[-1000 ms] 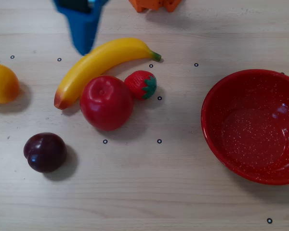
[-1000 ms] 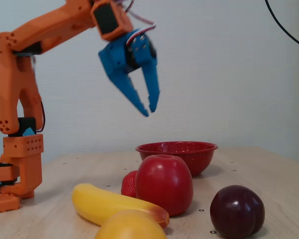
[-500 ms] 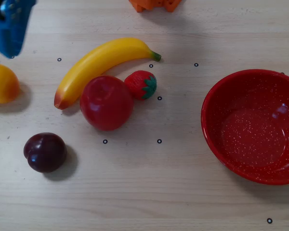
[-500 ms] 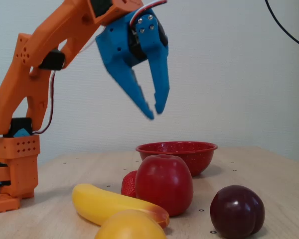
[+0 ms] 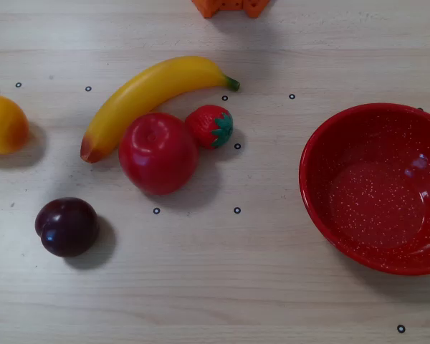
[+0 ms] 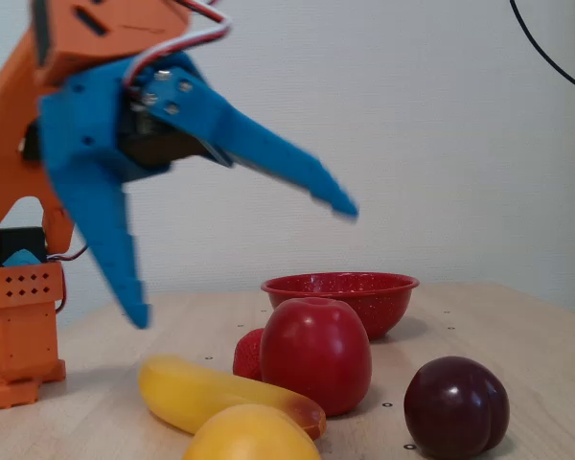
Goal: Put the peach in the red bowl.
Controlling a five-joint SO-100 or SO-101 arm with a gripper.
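Peach (image 5: 3, 125) clear of banana (image 5: 150, 96), plum (image 5: 67, 226).

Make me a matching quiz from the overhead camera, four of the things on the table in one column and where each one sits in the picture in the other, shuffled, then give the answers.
Things:
1. peach
2. red bowl
3. plum
4. banana

Places in the overhead view:
A. right side, partly cut off by the edge
B. upper middle, lying diagonally above the red apple
C. far left edge
D. lower left, apart from the other fruit

Pairs: 1-C, 2-A, 3-D, 4-B
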